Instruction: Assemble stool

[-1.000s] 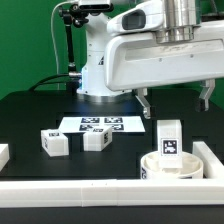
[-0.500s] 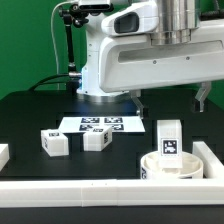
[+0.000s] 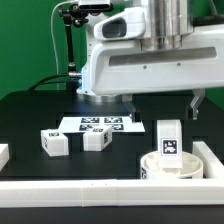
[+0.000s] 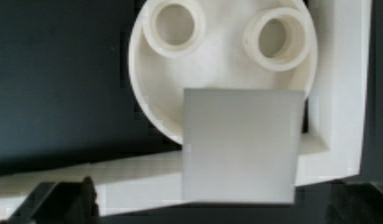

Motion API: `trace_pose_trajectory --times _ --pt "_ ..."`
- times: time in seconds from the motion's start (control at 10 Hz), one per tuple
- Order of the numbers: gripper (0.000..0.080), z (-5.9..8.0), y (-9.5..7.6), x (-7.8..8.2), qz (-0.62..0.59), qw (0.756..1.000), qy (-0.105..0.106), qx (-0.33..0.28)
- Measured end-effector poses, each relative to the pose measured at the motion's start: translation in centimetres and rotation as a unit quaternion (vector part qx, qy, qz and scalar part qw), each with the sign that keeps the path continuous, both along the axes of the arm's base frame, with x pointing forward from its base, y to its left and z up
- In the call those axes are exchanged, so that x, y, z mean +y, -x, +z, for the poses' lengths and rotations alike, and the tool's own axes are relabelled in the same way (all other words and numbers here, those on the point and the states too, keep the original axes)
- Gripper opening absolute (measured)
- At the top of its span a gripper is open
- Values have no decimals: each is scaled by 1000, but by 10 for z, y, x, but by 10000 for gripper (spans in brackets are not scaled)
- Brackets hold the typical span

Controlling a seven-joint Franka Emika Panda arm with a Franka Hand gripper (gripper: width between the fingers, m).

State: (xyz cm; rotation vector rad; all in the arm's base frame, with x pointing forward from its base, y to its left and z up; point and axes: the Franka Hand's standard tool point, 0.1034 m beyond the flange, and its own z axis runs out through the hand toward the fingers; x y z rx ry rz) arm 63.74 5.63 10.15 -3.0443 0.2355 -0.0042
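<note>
The white round seat (image 3: pixel 152 166) lies at the front on the exterior view's right, against the border rails. One blocky leg (image 3: pixel 169 137) with a marker tag stands upright on it. Two more legs (image 3: pixel 54 143) (image 3: pixel 95 139) sit on the black table, on the exterior view's left. My gripper (image 3: pixel 165 104) hangs open and empty above the standing leg, one finger on each side. In the wrist view the seat (image 4: pixel 191 75) shows two round sockets, with the leg (image 4: pixel 241 145) in front of it. The dark fingertips (image 4: pixel 63 200) sit at the frame edge.
The marker board (image 3: pixel 100 125) lies flat behind the two loose legs. White border rails run along the front (image 3: pixel 90 190) and along the exterior view's right (image 3: pixel 212 158). The robot base (image 3: pixel 95 80) and a black stand (image 3: pixel 68 45) are at the back.
My gripper has shifted a little toward the exterior view's left, nearer to directly above the standing leg. It stays open. The parts have not moved.
</note>
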Motion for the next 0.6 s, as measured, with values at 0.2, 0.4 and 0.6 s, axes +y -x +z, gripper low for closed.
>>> trace_pose_trajectory --times 0.2,0.4,0.6 --pt "649 0 0 0 1 1000 0 0" --pt "649 -1 -3 1 3 1000 1 -8" --pt "649 -9 -4 6 4 1000 1 -10"
